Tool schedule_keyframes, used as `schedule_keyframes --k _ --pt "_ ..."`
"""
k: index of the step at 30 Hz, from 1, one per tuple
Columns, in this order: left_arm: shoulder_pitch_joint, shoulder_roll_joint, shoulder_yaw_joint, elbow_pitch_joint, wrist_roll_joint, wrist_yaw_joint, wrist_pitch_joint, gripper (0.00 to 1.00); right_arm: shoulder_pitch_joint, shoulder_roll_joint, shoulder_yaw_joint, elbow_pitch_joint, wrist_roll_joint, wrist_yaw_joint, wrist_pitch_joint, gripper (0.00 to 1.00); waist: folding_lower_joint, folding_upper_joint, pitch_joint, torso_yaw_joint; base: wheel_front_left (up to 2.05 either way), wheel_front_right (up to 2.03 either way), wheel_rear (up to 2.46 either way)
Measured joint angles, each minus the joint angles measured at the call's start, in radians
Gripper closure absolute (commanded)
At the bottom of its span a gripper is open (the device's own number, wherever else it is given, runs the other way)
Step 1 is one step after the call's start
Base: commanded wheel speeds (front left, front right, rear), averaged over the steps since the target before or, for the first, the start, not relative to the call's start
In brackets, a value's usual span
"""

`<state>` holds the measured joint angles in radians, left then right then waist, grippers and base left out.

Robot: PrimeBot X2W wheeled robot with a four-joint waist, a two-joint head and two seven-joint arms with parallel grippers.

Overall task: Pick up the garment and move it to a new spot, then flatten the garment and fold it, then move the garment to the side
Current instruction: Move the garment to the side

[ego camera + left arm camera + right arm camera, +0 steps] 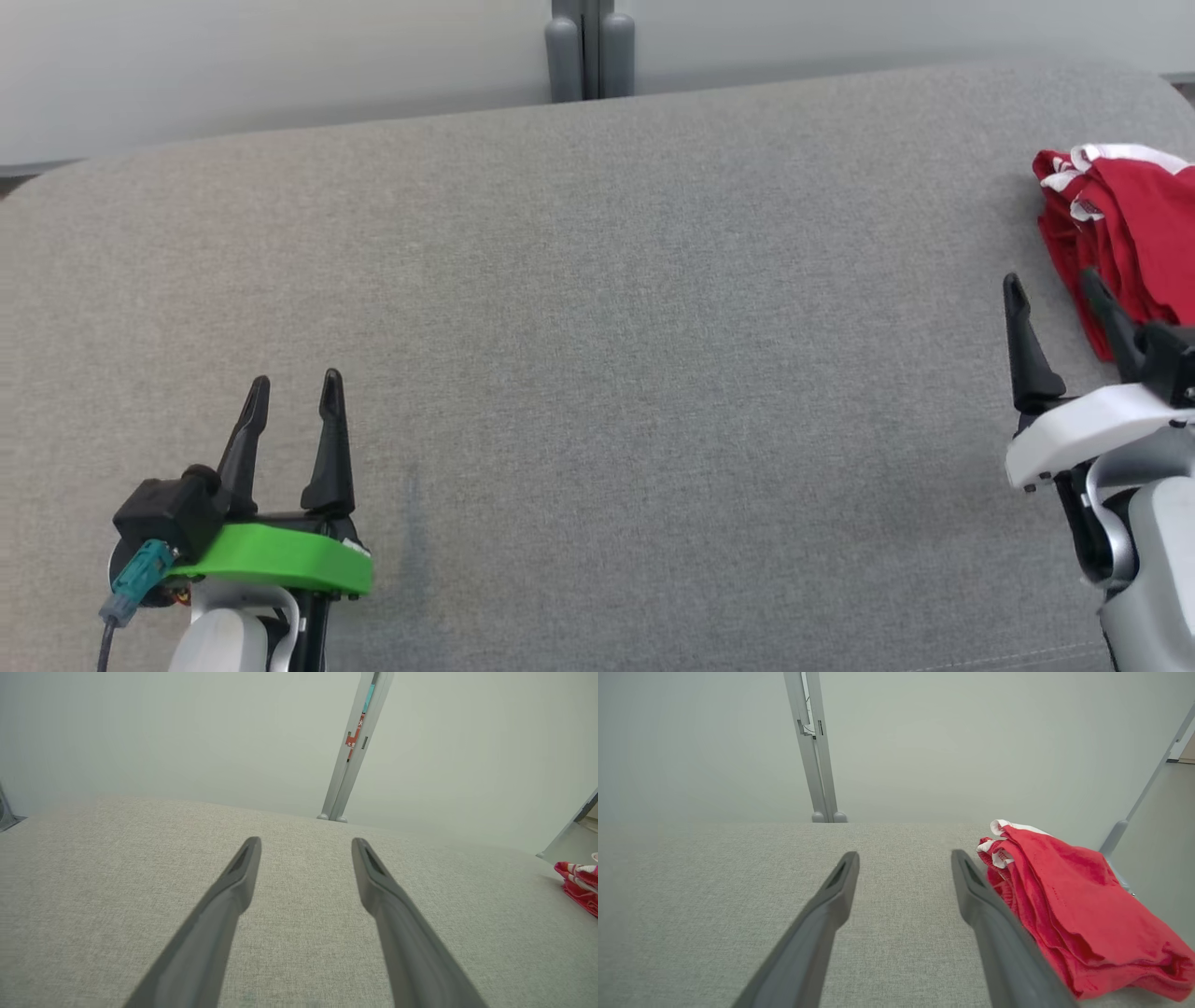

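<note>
The garment (1130, 229) is red with white trim and lies folded in a bundle at the far right of the grey cushion (597, 373). It also shows in the right wrist view as a layered red garment (1069, 905) and at the left wrist view's right edge as a small red garment (579, 884). My right gripper (1053, 285) stands open just left of it, its right finger close beside the cloth, nothing between the fingers. My left gripper (294, 385) is open and empty at the lower left, far from the garment.
A pale wall runs behind the cushion, with a grey upright post (590, 47) at its far edge. A second slanted grey post (1139, 798) stands behind the garment. The cushion's front seam (1027, 653) runs near the bottom right.
</note>
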<state>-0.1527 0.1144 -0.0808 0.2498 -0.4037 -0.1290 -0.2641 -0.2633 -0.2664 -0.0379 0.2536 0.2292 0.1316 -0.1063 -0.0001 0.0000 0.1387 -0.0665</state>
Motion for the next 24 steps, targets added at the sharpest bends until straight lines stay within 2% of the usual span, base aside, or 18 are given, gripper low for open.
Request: schedule_keyframes --k 10,24 --pt "0.028 -0.025 0.023 0.021 0.013 0.0 0.0 0.0 0.125 0.047 0.005 -0.101 -0.024 0.0 0.004 0.0 0.0 0.0 -0.082 0.054 0.0 0.0 0.0" --pt "0.05 -0.033 0.02 0.03 0.017 0.0 0.0 0.0 0.185 0.076 -0.007 -0.142 -0.038 0.0 0.035 0.0 0.0 0.0 -0.101 0.077 0.0 0.0 0.0"
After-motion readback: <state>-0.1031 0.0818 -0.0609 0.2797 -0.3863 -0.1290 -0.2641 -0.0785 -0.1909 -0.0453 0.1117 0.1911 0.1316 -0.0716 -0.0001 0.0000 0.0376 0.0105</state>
